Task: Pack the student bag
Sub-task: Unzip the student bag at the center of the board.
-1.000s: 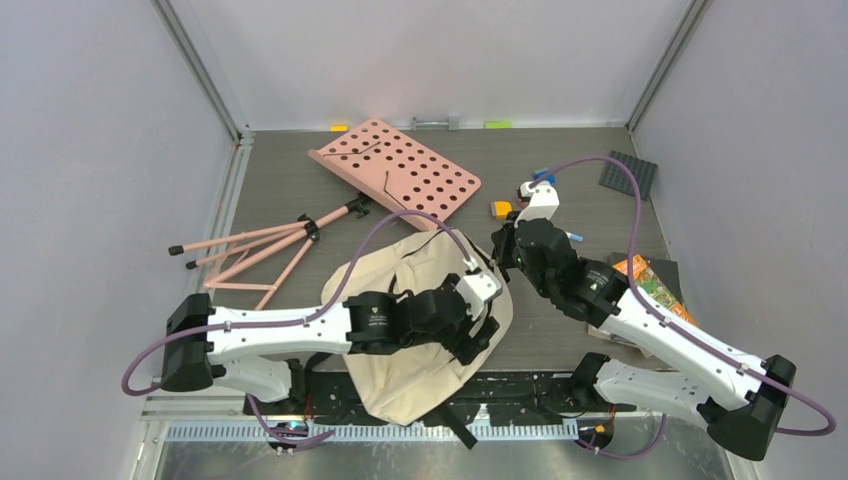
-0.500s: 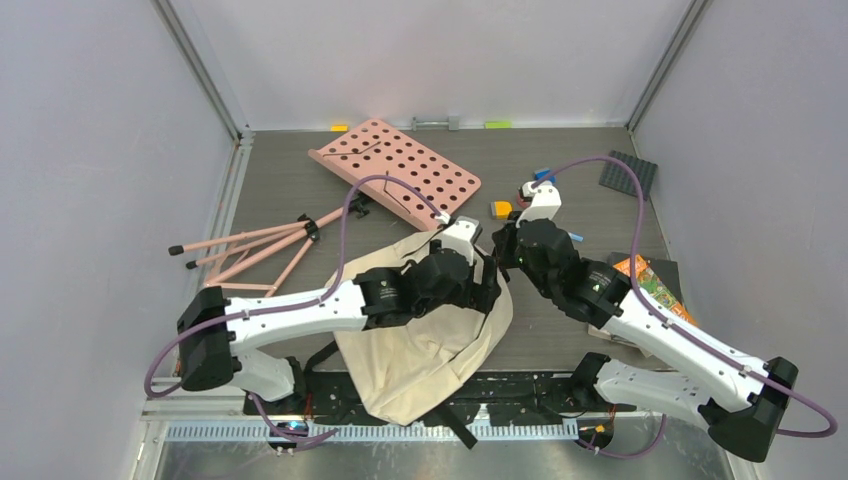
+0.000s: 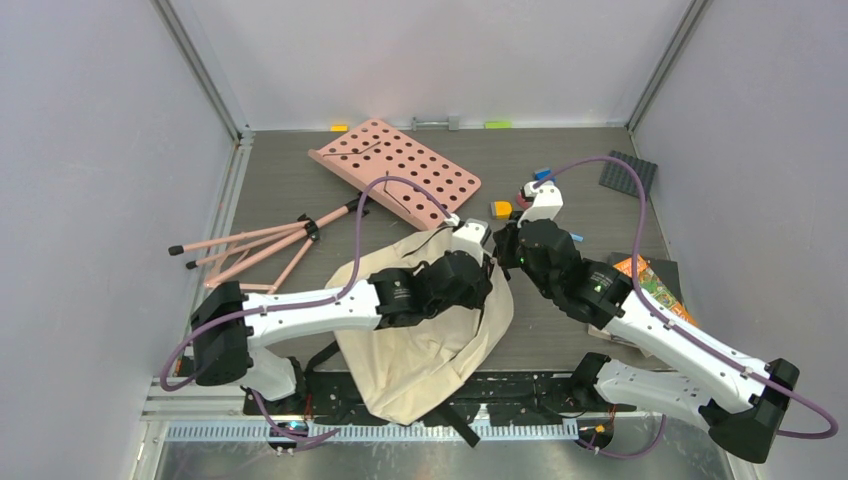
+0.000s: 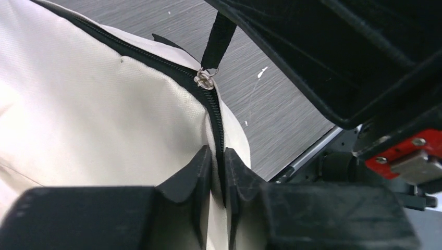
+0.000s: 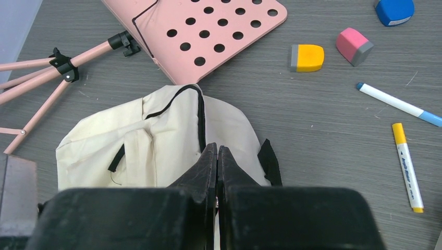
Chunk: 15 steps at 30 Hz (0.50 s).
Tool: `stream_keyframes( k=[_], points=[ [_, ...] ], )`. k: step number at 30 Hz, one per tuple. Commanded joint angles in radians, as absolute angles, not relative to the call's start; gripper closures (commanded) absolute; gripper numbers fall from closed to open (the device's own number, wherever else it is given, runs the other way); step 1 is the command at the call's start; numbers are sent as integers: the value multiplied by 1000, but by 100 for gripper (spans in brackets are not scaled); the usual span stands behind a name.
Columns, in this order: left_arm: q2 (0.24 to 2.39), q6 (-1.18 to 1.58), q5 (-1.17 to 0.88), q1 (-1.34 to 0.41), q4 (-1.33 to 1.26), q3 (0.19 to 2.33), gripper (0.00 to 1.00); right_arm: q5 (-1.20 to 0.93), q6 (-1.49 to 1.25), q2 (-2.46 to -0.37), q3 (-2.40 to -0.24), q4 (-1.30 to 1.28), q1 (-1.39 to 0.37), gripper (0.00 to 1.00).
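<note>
Just nipped the left gripper (image 4: 218, 156) from wide onto the black zipper seam (image 4: 213, 112) of the large cream fabric student bag (image 4: 104, 120) beneath it (with right gripper (image 5: 217, 151) pressed together just above, seemingly holding the black pull strap (image 4: 216, 39)), bracing for unzipping.

Robotics lab cell, blank grey walls (image 3: 430, 60), aluminium corner posts (image 3: 200, 70), wood-grain tabletop (image 3: 560, 170)

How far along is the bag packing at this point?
Done: nothing visibly packed; a yellow marker, an orange eraser and the pink board lie out on the table. In hand: the left end effector pinches the bag at its zipper edge, while the right end effector, shut, seems to hold the zipper pull. Left: open the bag and load the items.
</note>
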<state>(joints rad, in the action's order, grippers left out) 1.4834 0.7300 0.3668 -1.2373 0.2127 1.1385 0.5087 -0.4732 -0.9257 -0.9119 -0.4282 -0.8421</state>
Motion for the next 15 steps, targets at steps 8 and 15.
stream_keyframes(
  k=[8, 15],
  points=[
    [1477, 583, 291, -1241, 151, 1149, 100, 599, -456, -921, -942, -370, -836, 99],
    [1458, 457, 127, -1243, 144, 1106, 100, 594, -439, -964, -926, -348, -824, 99]
  ],
)
